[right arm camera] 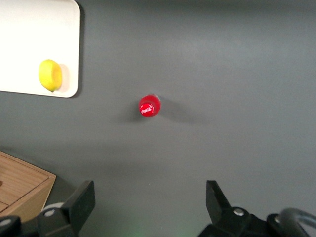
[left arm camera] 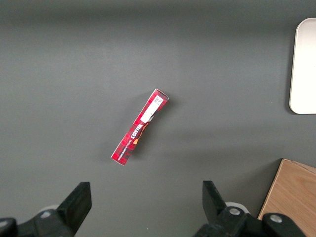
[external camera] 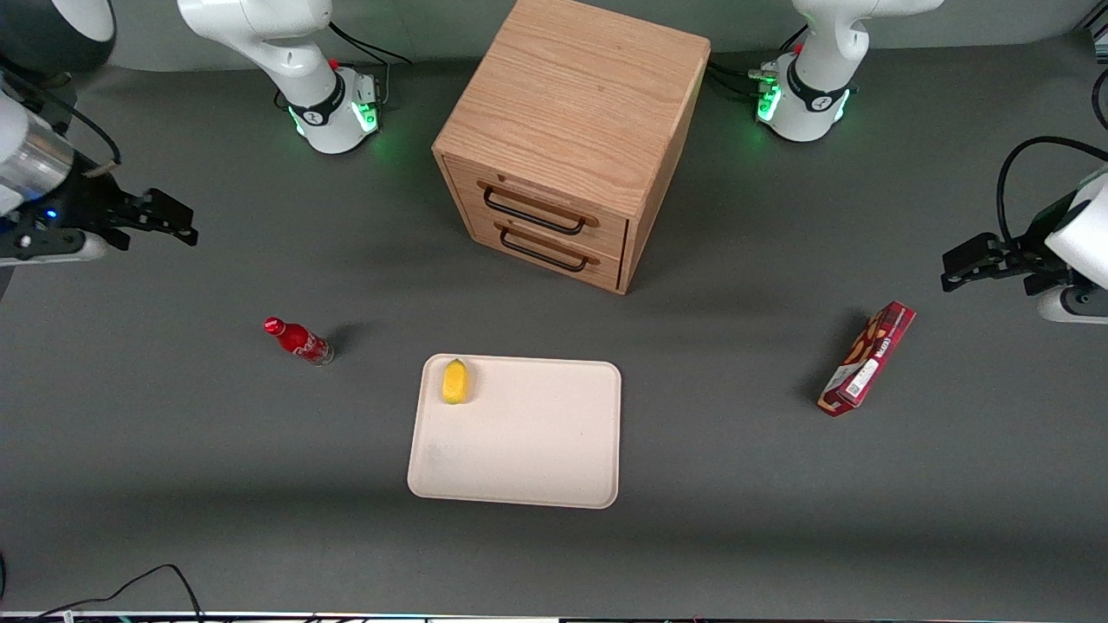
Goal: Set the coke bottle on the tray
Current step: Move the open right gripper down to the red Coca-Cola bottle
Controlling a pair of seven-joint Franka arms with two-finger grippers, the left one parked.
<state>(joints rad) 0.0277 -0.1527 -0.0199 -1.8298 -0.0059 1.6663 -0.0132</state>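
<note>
In the front view the tool (external camera: 169, 221) hangs high above the tabletop (external camera: 173, 484) with its fingers apart and nothing between them, and the coke bottle (external camera: 299, 341) stands upright well below it and nearer the camera, close to the tray (external camera: 528, 450) where a lemon (external camera: 455, 382) rests in one corner. In the right wrist view the cap of the coke bottle (right arm camera: 149, 106) faces the lens, lying ahead of the tool (right arm camera: 150, 202) rather than between the spread fingers (right arm camera: 81, 200). The reach should probably first centre the cap between them, then descend straight to grip the slim body without tipping it.
</note>
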